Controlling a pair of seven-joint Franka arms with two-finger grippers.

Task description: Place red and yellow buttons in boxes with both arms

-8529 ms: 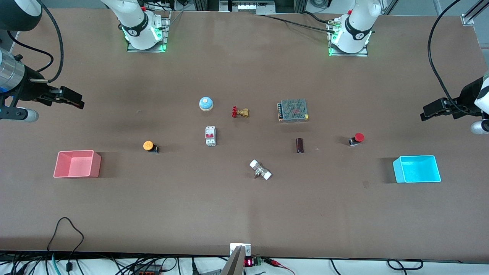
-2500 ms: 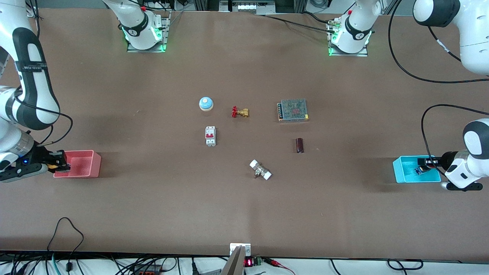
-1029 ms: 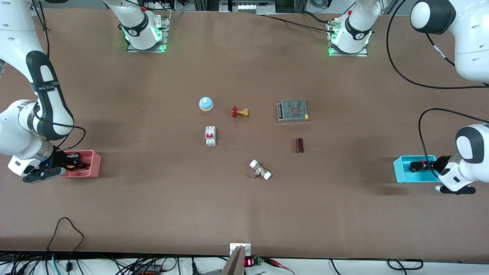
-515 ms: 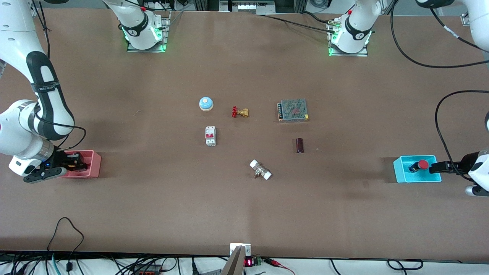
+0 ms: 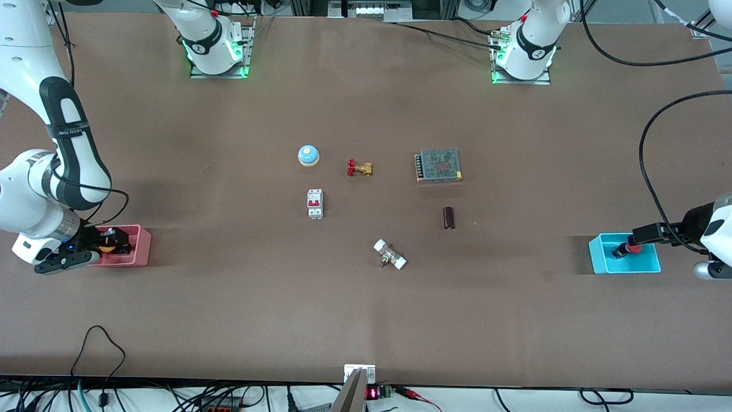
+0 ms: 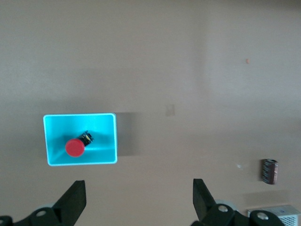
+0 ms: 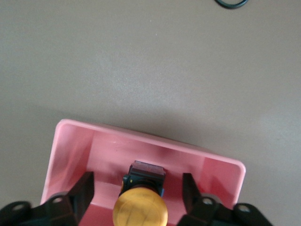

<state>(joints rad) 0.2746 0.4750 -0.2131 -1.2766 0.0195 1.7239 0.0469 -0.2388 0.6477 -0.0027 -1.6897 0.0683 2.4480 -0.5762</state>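
White, black-banded and trailing black cables, the right arm [image 5: 54,149] bends down at its end of the table, its wrist low over the pink box [image 5: 136,247]. The right gripper [image 5: 111,243] sits just inside the box, fingers [image 7: 83,192] spread on either side of the yellow button [image 7: 141,203] and not touching it. The left arm [image 5: 717,232] comes in from the table's edge at its own end, and the left gripper [image 5: 646,234] hangs raised over the cyan box [image 5: 597,258], its fingers [image 6: 74,201] wide apart and holding nothing.

The yellow button lies in the pink box, released: a round orange-yellow cap on a black body, the body pointing toward the box wall. The red button [image 6: 75,146] lies on the floor of the cyan box [image 6: 106,136], tipped on its side, its round red cap at one end and its short black body at the other.

There are two buttons, one in each of the two boxes, and two arms. Six other things lie in the middle of the table: one blue-and-white bell [image 5: 308,155], one brass valve [image 5: 359,168] with a red handle, one metal mesh-topped power supply [image 5: 438,165], one white circuit breaker [image 5: 315,203], one dark cylinder [image 5: 449,218] and one white-ended fitting [image 5: 390,254].
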